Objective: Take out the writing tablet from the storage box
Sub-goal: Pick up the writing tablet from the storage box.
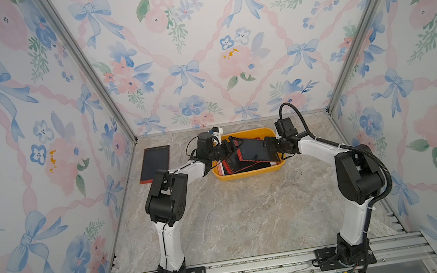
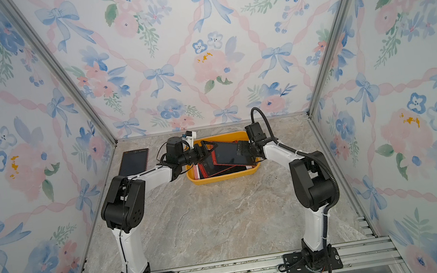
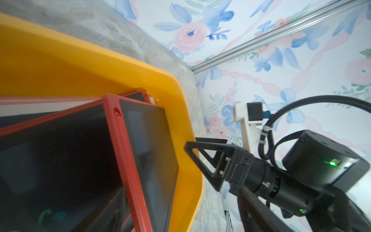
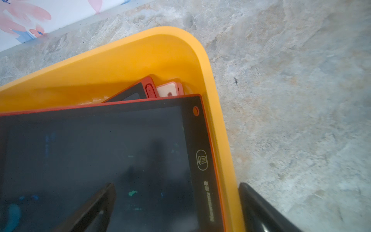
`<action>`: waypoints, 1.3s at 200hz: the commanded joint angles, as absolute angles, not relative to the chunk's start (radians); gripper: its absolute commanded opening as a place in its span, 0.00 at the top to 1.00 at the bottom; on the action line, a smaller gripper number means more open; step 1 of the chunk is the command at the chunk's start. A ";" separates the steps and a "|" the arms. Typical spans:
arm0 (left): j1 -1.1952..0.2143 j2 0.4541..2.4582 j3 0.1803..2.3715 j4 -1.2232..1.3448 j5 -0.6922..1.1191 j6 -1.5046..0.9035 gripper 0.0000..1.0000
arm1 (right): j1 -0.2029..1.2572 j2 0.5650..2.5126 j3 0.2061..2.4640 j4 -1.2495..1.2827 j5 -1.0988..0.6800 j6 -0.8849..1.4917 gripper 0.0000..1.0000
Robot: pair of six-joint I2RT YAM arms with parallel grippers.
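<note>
Writing tablet (image 1: 253,151) tilts in storage box (image 1: 249,174); right end effector (image 1: 267,147) straddles it.

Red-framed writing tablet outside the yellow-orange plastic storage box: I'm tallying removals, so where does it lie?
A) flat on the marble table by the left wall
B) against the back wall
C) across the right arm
A: the red-framed tablet lies flat on the table, clear of the storage box.
</note>
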State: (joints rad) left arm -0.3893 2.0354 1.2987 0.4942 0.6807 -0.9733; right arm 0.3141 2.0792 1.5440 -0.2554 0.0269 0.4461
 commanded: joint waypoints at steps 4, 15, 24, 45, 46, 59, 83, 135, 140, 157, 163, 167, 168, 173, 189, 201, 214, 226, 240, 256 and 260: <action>-0.458 2.038 1.288 0.652 0.823 -1.077 0.13 | 0.352 2.119 1.554 -0.233 -0.108 0.482 0.03; -0.461 2.045 1.287 0.669 0.827 -1.092 0.14 | 0.352 2.120 1.554 -0.234 -0.110 0.482 0.03; -0.465 2.048 1.287 0.670 0.824 -1.095 0.14 | 0.352 2.121 1.554 -0.234 -0.109 0.481 0.03; -0.464 2.056 1.284 0.670 0.824 -1.102 0.15 | 0.351 2.120 1.555 -0.235 -0.110 0.481 0.03; -0.464 2.057 1.283 0.670 0.822 -1.101 0.15 | 0.351 2.121 1.555 -0.235 -0.110 0.480 0.03; -0.462 2.055 1.280 0.670 0.814 -1.102 0.16 | 0.351 2.118 1.555 -0.235 -0.106 0.480 0.03; -0.452 2.053 1.270 0.670 0.800 -1.107 0.19 | 0.348 2.114 1.551 -0.234 -0.104 0.479 0.03; -0.418 2.046 1.234 0.645 0.758 -1.093 0.24 | 0.340 2.108 1.542 -0.234 -0.098 0.478 0.03; -0.412 2.045 1.238 0.630 0.753 -1.080 0.24 | 0.340 2.107 1.542 -0.233 -0.099 0.478 0.03; -0.399 2.048 1.280 0.510 0.732 -0.995 0.24 | 0.340 2.109 1.542 -0.233 -0.101 0.478 0.03; -0.396 2.053 1.301 0.464 0.726 -0.964 0.24 | 0.341 2.109 1.542 -0.234 -0.101 0.479 0.03; -0.394 2.056 1.316 0.430 0.721 -0.940 0.24 | 0.340 2.109 1.542 -0.234 -0.102 0.479 0.03; -0.393 2.056 1.320 0.421 0.720 -0.932 0.24 | 0.340 2.109 1.542 -0.235 -0.102 0.479 0.03; -0.392 2.060 1.344 0.371 0.713 -0.899 0.25 | 0.341 2.110 1.542 -0.235 -0.101 0.480 0.03; -0.391 2.087 1.445 0.176 0.674 -0.773 0.27 | 0.341 2.110 1.542 -0.237 -0.098 0.479 0.03; -0.388 2.102 1.482 0.121 0.674 -0.733 0.29 | 0.341 2.109 1.542 -0.239 -0.096 0.479 0.03; -0.380 2.118 1.495 0.111 0.687 -0.729 0.34 | 0.341 2.109 1.540 -0.241 -0.093 0.477 0.03; -0.373 2.127 1.500 0.095 0.685 -0.722 0.40 | 0.340 2.105 1.538 -0.241 -0.088 0.474 0.03; -0.368 2.131 1.500 0.075 0.675 -0.708 0.47 | 0.340 2.103 1.537 -0.245 -0.085 0.472 0.03; -0.367 2.133 1.503 0.039 0.656 -0.684 0.54 | 0.340 2.103 1.540 -0.249 -0.083 0.469 0.03; -0.366 2.133 1.505 0.030 0.651 -0.677 0.55 | 0.341 2.103 1.542 -0.250 -0.083 0.469 0.03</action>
State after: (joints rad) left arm -0.3756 2.1036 1.4876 0.1307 0.6765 -0.7574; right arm 0.3328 2.0800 1.5440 -0.2440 -0.0597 0.4648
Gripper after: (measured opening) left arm 0.478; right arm 0.969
